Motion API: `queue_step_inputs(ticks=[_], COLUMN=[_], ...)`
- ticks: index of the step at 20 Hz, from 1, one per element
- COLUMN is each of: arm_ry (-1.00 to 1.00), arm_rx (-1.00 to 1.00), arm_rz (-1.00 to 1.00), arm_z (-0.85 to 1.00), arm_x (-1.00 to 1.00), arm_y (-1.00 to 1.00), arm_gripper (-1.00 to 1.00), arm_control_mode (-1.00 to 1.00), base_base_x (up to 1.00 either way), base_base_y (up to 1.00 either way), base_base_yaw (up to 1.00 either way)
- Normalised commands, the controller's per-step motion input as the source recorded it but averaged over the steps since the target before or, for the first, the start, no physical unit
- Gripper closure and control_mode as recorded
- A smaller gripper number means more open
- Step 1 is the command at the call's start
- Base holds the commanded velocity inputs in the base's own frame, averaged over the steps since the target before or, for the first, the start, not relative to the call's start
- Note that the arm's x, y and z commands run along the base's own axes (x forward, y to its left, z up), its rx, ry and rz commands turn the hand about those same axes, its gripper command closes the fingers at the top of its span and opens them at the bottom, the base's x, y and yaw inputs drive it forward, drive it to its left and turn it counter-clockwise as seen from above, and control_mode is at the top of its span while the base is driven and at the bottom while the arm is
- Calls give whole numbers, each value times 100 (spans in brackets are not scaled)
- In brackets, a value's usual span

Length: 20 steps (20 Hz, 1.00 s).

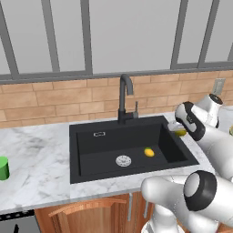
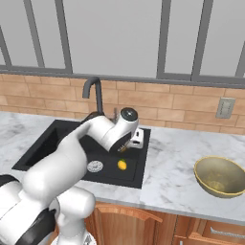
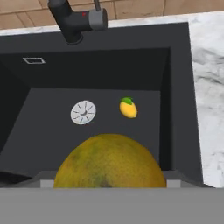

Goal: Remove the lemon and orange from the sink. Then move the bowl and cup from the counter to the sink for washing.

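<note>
While the white arm reached over the right side of the black sink point(image 1: 86, 154), the claw point(image 2: 125, 148) hung above the basin with its jaws spread wide around the orange point(image 3: 109, 162), which loomed large and dull orange-yellow at the bottom of the hand view, lifted clear of the basin floor; whether the fingers actually pressed on it could not be told. In the left base view a sliver of that fruit showed just past the sink's right rim, under the wrist. The lemon point(image 1: 149, 152) lay on the basin floor, right of the round silver drain point(image 1: 123, 160) and near the sink's right wall, bright yellow with a small green tip. The tall black curved faucet point(image 1: 125, 98) stood at the middle of the sink's back edge. On the marble tabletop point(image 1: 36, 154), the green cup point(image 1: 3, 168) stood upright well to the left of the sink, at the left edge of the left base view. The golden-tan bowl point(image 2: 221, 176) sat upright on the tabletop well to the right of the sink, near the front edge. Behind the tabletop ran a brick backsplash point(image 2: 158, 103) with an outlet point(image 2: 225, 107).
</note>
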Motion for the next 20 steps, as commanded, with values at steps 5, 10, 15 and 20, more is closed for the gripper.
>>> queue_step_inputs(ticks=[5,10,15,20], arm_ry=[17,8,0,0], arm_rx=[-3,-3,-3,-6], arm_rz=[0,0,0,0], arm_z=[0,0,0,-6], arm_x=[4,6,6,6], arm_y=[-28,-28,-29,-29], arm_gripper=[100,100,100,100], arm_control_mode=[-100,-100,-100,-100], base_base_x=[0,0,0,0], base_base_y=[0,0,0,0], base_base_yaw=[0,0,0,0])
